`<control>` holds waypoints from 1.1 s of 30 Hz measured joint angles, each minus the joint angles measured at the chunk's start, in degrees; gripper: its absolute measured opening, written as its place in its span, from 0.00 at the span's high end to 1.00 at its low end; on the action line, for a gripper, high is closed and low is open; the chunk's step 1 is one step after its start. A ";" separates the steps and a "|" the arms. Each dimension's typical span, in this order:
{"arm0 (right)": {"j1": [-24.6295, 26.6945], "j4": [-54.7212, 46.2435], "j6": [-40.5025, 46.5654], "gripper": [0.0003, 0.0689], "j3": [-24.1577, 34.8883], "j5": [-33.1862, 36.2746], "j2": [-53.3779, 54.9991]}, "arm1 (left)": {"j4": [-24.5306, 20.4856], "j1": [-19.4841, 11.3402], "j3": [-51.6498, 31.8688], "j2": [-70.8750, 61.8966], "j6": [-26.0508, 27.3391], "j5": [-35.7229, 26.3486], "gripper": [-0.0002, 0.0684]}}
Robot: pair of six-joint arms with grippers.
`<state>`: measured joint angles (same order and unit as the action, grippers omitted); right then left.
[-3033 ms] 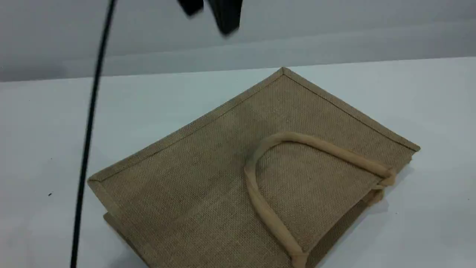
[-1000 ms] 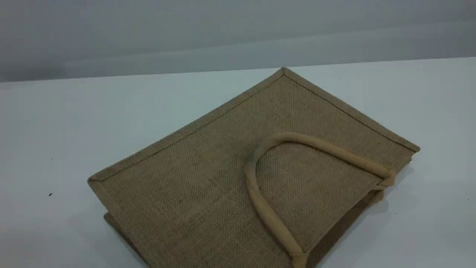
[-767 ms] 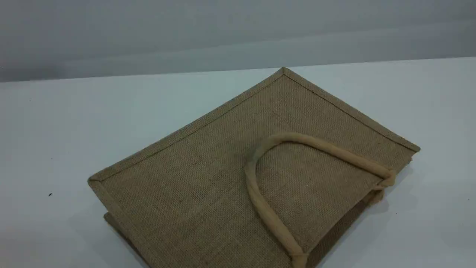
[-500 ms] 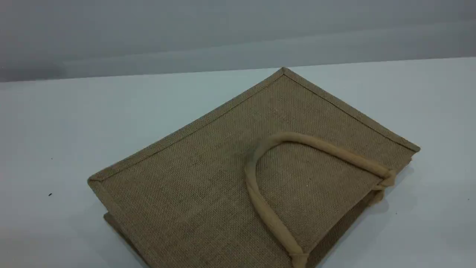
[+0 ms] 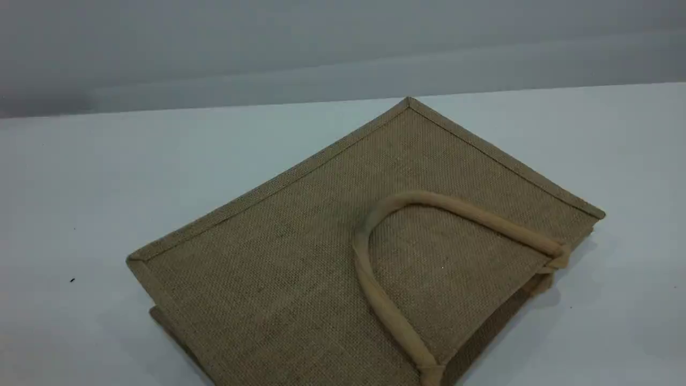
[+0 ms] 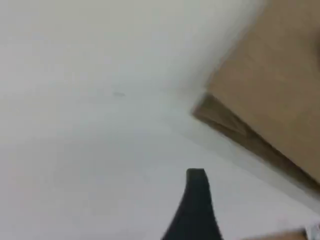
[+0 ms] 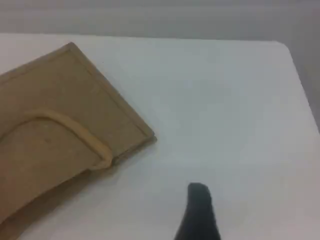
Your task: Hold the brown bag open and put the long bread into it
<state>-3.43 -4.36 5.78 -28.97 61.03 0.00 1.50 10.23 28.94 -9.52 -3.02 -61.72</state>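
The brown bag (image 5: 278,257) lies flat on the white table (image 5: 80,187), its mouth edge toward the lower right and its beige loop handle (image 5: 429,199) folded over the top panel. Neither arm shows in the scene view. In the left wrist view one dark fingertip (image 6: 196,176) hovers over bare table, a little nearer than a blurred corner of the bag (image 6: 270,75). The right wrist view has its dark fingertip (image 7: 199,192) over the table, to the right of the bag (image 7: 50,145) and its handle (image 7: 75,127). Nothing sits at either fingertip. A bit of what looks like the long bread shows at the left wrist view's bottom right edge.
A grey wall (image 5: 343,48) rises behind the table's far edge. The table's rounded far right corner (image 7: 285,46) shows in the right wrist view. White tabletop runs left and right of the bag.
Three seconds ago a dark arm part and a black cable hung at the scene view's upper left; both have left the view. Over the last second nothing has moved.
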 joint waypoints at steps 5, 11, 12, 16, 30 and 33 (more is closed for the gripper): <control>0.00 0.00 -0.05 0.31 0.00 0.00 0.00 | 0.00 -6.77 0.00 4.43 -0.06 -0.12 0.21; 0.00 0.00 -0.05 0.31 0.00 0.00 0.00 | 0.00 -6.76 0.00 9.36 -0.11 -0.12 0.21; 0.00 0.00 -0.05 0.31 0.00 0.00 0.00 | 0.00 -6.76 0.00 9.62 -0.11 -0.12 0.21; 0.00 0.00 0.00 0.31 0.00 0.00 0.00 | 0.00 -6.72 0.00 9.57 -0.11 -0.12 0.21; 0.00 0.00 -0.06 0.31 0.00 0.05 0.00 | 0.00 -6.72 0.00 9.52 -0.11 0.06 0.21; 0.00 0.00 -0.06 0.31 0.00 0.05 0.00 | 0.00 -6.72 0.00 9.52 -0.06 0.06 0.21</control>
<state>-3.43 -4.36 5.72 -28.97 61.08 0.00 1.50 3.51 28.94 0.00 -3.08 -61.66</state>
